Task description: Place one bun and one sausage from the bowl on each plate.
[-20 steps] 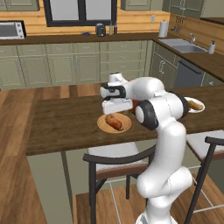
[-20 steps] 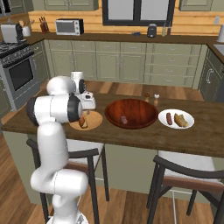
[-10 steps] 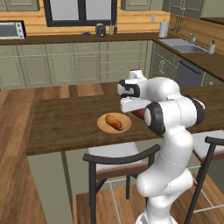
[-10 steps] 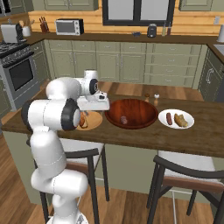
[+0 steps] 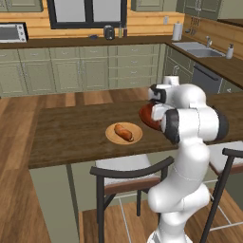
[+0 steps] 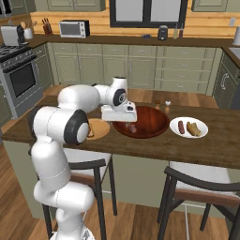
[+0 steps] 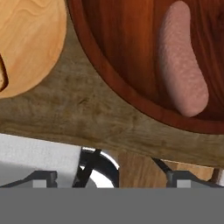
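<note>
From where I stood, the counter (image 6: 220, 150) held, going left to right, one flat tan plate (image 5: 114, 136) with a single bun (image 5: 124, 132) lying on it, then the one big red-brown bowl (image 6: 157, 127) just beside it, then one white plate (image 6: 200, 135) set a little apart at the right. The tan plate carried no sausage. One sausage (image 7: 183, 61) lay in the bowl near its rim, pale pink and slightly curved. The white plate bore two things side by side, a sausage (image 6: 181, 126) and a bun (image 6: 192, 129). The gripper (image 6: 119, 114) hung over the bowl's left edge, next to the tan plate; whether its jaws were spread or pressed together I could not tell. Two small shakers (image 6: 162, 102) stood behind the bowl.
</note>
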